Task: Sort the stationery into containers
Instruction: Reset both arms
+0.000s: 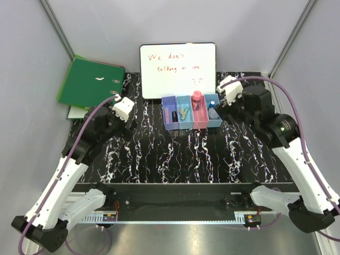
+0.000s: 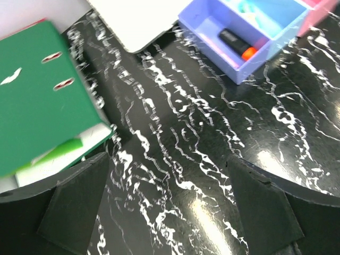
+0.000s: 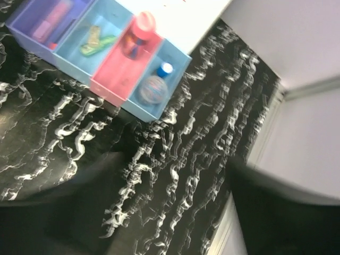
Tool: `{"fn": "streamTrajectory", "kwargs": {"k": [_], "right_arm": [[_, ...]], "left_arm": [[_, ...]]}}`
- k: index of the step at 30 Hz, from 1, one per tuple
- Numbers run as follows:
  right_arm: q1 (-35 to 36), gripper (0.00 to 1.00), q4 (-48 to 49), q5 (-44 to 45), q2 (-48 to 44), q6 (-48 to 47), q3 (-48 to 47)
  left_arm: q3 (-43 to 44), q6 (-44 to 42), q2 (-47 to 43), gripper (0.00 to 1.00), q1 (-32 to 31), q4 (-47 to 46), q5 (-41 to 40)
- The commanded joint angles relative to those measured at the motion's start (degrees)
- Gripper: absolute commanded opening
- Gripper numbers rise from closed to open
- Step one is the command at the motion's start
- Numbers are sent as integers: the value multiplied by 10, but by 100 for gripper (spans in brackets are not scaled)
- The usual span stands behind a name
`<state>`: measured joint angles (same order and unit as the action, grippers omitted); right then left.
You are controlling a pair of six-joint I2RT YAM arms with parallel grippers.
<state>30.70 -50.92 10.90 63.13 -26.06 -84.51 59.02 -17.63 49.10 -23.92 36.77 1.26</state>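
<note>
The containers (image 1: 186,126) are four joined bins standing in front of the whiteboard. In the right wrist view the purple-blue bin (image 3: 21,27) holds a lilac marker (image 3: 50,21), the light blue bin a green highlighter (image 3: 98,45), and the pink bin a pink-capped clear bottle. The right light blue bin holds a blue-capped bottle (image 3: 166,69). An orange-tipped highlighter (image 2: 236,43) lies in the purple-blue bin. My left gripper (image 1: 129,121) is open and empty, left of the bins. My right gripper (image 1: 219,109) is open and empty, just right of them.
A green ring binder (image 1: 90,82) lies at the back left, close to my left gripper (image 2: 170,212). The whiteboard (image 1: 178,64) leans against the back wall behind the bins. The enclosure walls (image 3: 297,69) stand close on the right of my right gripper (image 3: 180,212).
</note>
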Motion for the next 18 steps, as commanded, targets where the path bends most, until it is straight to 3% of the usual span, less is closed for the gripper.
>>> {"fn": "streamTrajectory", "kwargs": {"k": [1, 5, 18], "right_arm": [[0, 100, -42, 100, -23, 67, 15], [0, 100, -30, 117, -63, 99, 36], [0, 100, -52, 17, -78, 137, 4]], "left_arm": [[21, 55, -32, 99, 2, -2, -81], [16, 70, -60, 99, 2, 1, -103], [14, 87, -74, 99, 6, 16, -124]]}}
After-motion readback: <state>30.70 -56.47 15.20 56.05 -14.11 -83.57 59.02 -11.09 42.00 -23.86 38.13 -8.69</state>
